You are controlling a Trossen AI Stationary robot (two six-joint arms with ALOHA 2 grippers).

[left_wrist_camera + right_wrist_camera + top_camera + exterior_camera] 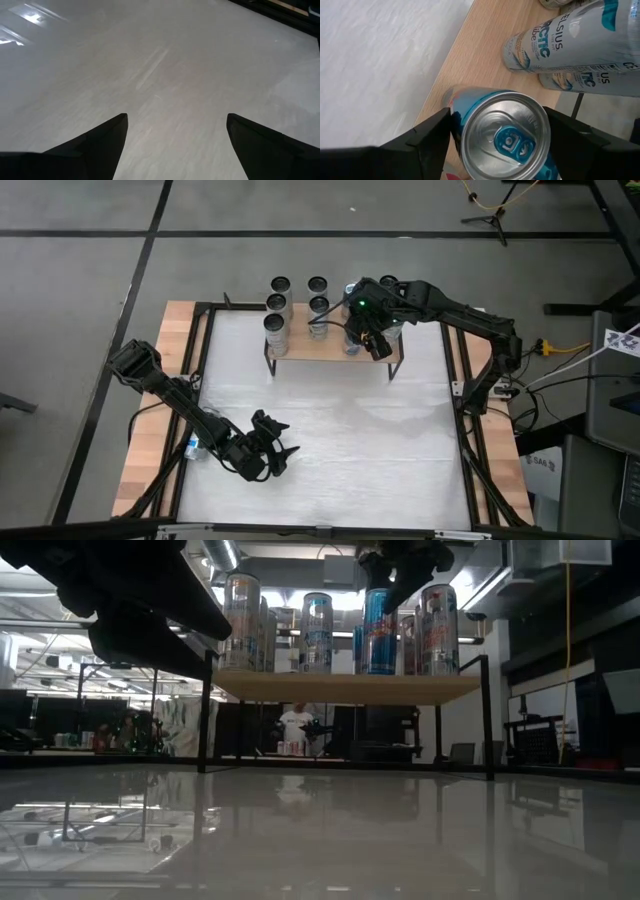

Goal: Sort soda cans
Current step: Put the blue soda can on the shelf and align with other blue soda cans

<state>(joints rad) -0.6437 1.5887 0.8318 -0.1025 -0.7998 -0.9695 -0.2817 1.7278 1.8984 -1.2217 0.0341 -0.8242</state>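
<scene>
Right gripper point(378, 346): hanging over the front right part of the wooden shelf point(300, 348), at the far side of the worktop point(340, 440). Its fingers point(427, 137) are standing apart on either side of a blue can point(502, 137) w/ a silver top and blue tab. There's a sliver of gap on one side, so I can't tell if they're gripping it or just flanking it.

Blue can: standing upright on the shelf near its front edge (low view shows it blue w/ red marks point(378, 630), right under the arm).

Other soda cans: all up on the shelf too, upright. Two rows w/ dark tops are showing on the left half point(279, 305), five there, w/ more partly hidden under the right arm. From the right wrist view, two silver cans w/ blue lettering point(570, 42) are standing just behind the blue one, close together.

Shelf: sitting on thin dark legs, raised above the worktop, light wood top.

Left gripper point(280, 450): waiting low over the near left part of the worktop, well apart from the shelf. Its fingers point(97, 145) are spread wide, w/ only bare white surface between them.

Room behind: a person in a white top point(297, 725) is standing far back, seen under the shelf.
</scene>
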